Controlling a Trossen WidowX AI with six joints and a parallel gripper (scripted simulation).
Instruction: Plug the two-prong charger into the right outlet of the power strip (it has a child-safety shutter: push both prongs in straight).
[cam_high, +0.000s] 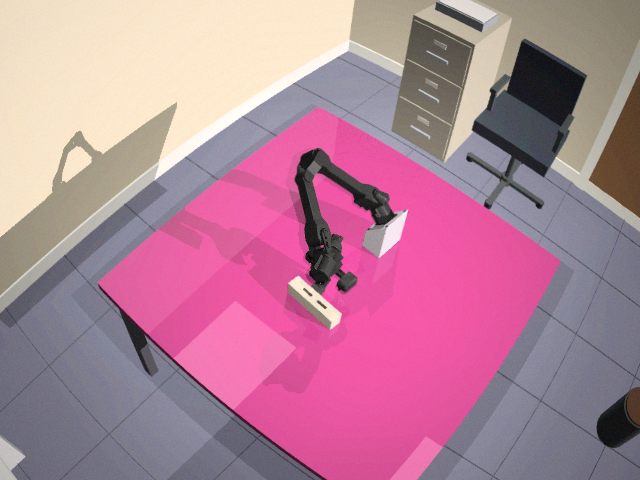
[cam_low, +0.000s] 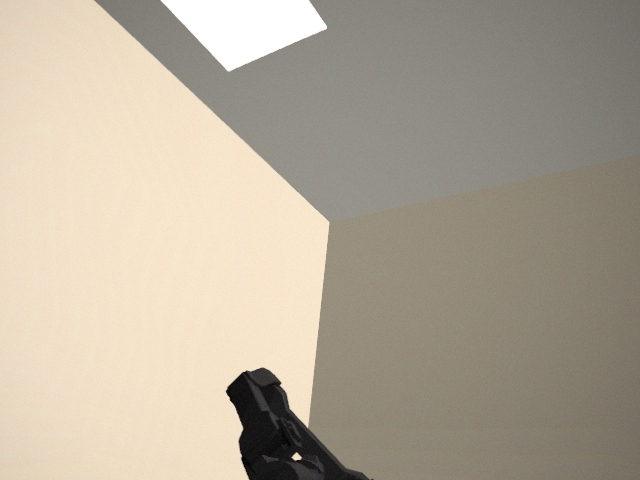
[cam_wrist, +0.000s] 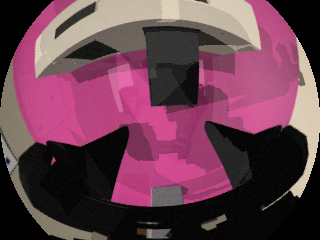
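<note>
A cream power strip (cam_high: 312, 303) (cam_wrist: 165, 12) lies on the pink table, with two dark slots on its top face. In the wrist view its left slot (cam_wrist: 75, 21) shows, and the right one is cut off by the upper edge. A dark block, seemingly the charger (cam_wrist: 173, 67), is in front of the strip's long side, around its middle. No prongs are visible. My black gripper (cam_high: 330, 281) (cam_wrist: 167, 125) is open and empty. In the wrist view the charger is beyond the fingertips, between them sideways. In the top view I cannot surely tell charger from gripper.
A white angled block (cam_high: 385, 237) stands at the arm's base on the pink table (cam_high: 454, 310). A filing cabinet (cam_high: 439, 82) and a chair (cam_high: 522, 121) stand on the floor behind. The exterior view shows only walls, ceiling and the upper arm (cam_low: 263, 413).
</note>
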